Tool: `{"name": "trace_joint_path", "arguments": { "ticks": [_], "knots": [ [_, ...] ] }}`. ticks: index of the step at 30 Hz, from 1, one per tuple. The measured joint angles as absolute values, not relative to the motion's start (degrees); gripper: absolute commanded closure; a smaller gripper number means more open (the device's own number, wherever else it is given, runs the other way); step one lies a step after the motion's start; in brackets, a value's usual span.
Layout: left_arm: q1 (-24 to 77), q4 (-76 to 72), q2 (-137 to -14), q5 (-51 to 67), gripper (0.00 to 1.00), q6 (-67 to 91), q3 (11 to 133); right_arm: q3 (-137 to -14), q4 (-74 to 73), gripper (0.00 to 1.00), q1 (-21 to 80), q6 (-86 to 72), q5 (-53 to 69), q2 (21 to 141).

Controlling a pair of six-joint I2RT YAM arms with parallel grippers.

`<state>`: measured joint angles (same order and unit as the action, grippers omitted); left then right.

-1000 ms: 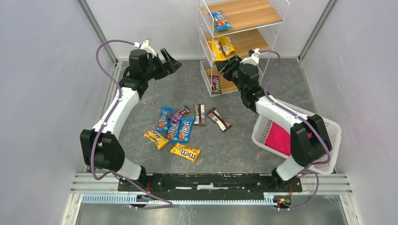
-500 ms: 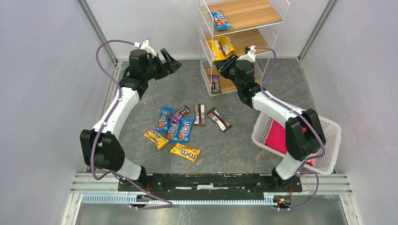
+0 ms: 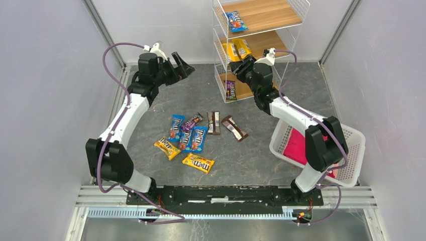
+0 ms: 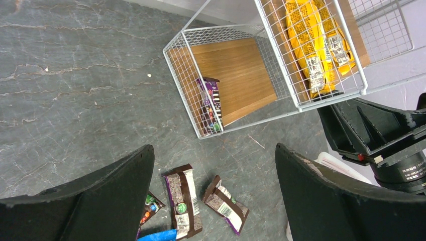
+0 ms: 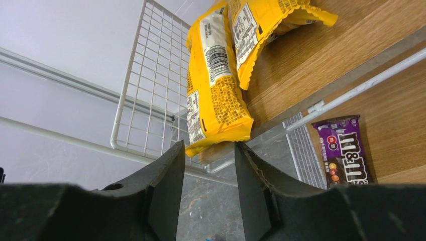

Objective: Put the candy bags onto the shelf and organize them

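From above, the shelf (image 3: 274, 12) held 4 candy bags: a blue bag (image 3: 234, 21) on the top tier, 2 yellow bags (image 3: 237, 50) on the middle tier and a purple packet (image 3: 230, 90) on the bottom. At least 7 loose packets (image 3: 193, 138) lay on the tabletop (image 3: 251, 165), well nearer the arms' bases than the right hand (image 3: 241, 68) and the left hand (image 3: 182, 64). I judged the job roughly a third done. The white basket (image 3: 357, 150) sat under the right arm's elbow.

The left wrist view showed the left hand (image 4: 213, 150) spread wide and empty, hovering high. 2 brown packets (image 4: 182, 201) lay beneath it with bare tabletop around them.

The right wrist view showed the right hand (image 5: 208, 150) narrowly parted, pinching nothing, at the middle tier's front edge. The nearer yellow bag (image 5: 213, 85) lay just ahead of it, one corner overhanging that edge. The mesh side (image 5: 150, 80) stood close on its left, leaving little room.
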<state>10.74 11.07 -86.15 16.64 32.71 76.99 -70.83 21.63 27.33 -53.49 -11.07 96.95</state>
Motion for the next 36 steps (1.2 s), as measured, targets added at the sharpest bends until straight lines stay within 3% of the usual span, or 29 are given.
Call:
{"name": "trace_joint_path", "arguments": {
  "ticks": [36],
  "knots": [
    [10.7, 11.1, -86.1, 16.9, 0.05, 32.7, 77.0, -65.7, 21.0, 0.38, 26.1, -56.2, -11.4, 94.8]
  ]
}}
